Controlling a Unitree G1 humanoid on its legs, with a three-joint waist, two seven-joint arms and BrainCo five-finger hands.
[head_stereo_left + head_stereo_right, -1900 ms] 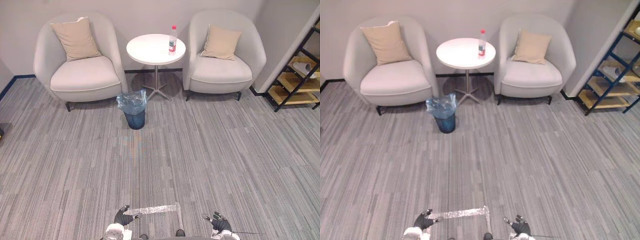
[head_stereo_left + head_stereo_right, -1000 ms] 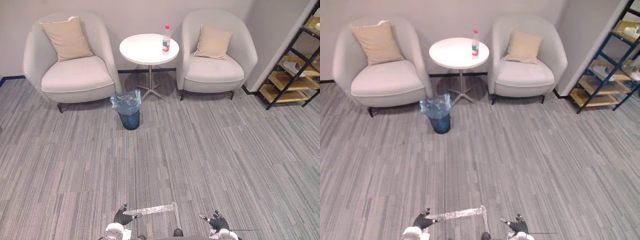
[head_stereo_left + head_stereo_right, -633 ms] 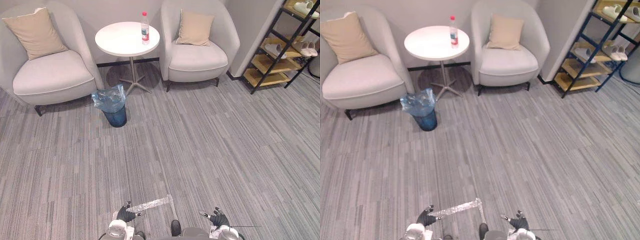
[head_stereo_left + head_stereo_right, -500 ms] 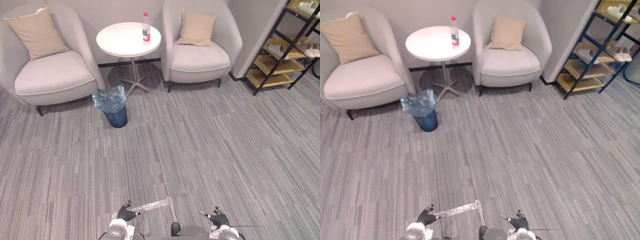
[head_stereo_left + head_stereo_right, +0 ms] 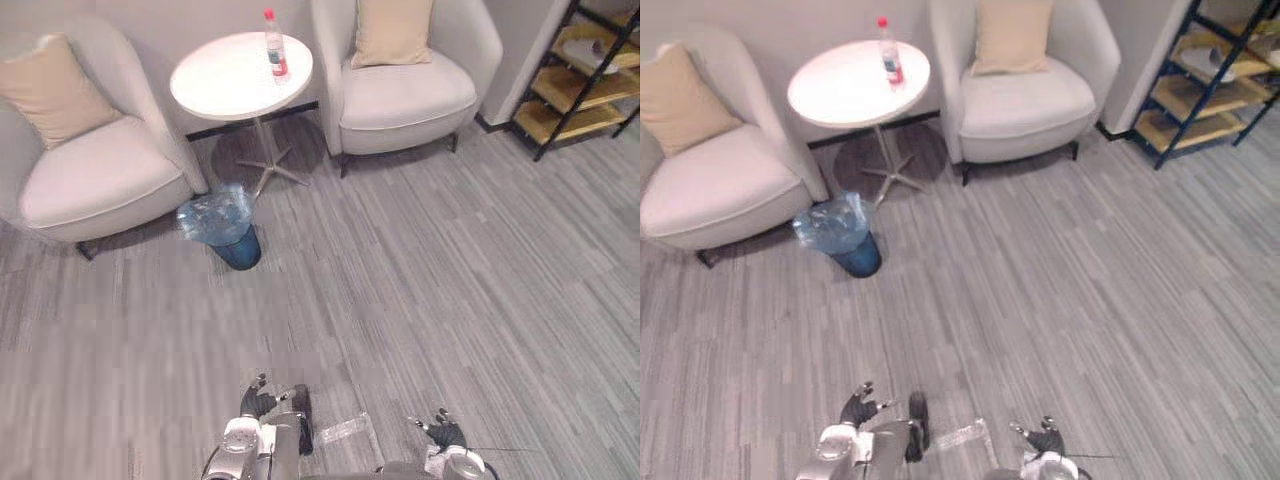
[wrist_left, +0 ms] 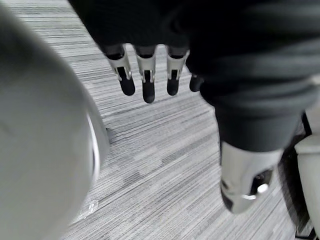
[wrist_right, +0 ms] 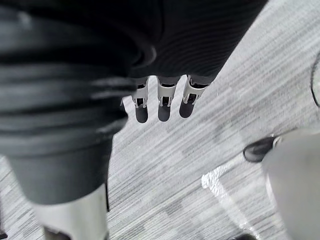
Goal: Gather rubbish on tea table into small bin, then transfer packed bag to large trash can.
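Bottle (image 5: 272, 32) stands on the tea table (image 5: 225, 85), uncollected; small bin (image 5: 238, 250) sits beside its base. Left hand (image 5: 256, 401) and right hand (image 5: 446, 433) hang empty, fingers straight. Whole task appears outstanding.

No writing can be read; the print on the bottle (image 5: 272, 42) is too small.

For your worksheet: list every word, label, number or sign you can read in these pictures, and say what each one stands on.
Bottle on the round table: it carries a red label, but its print is too small to read.
Small bin with its blue bag: no print can be made out.
No other word, number or sign is readable here.
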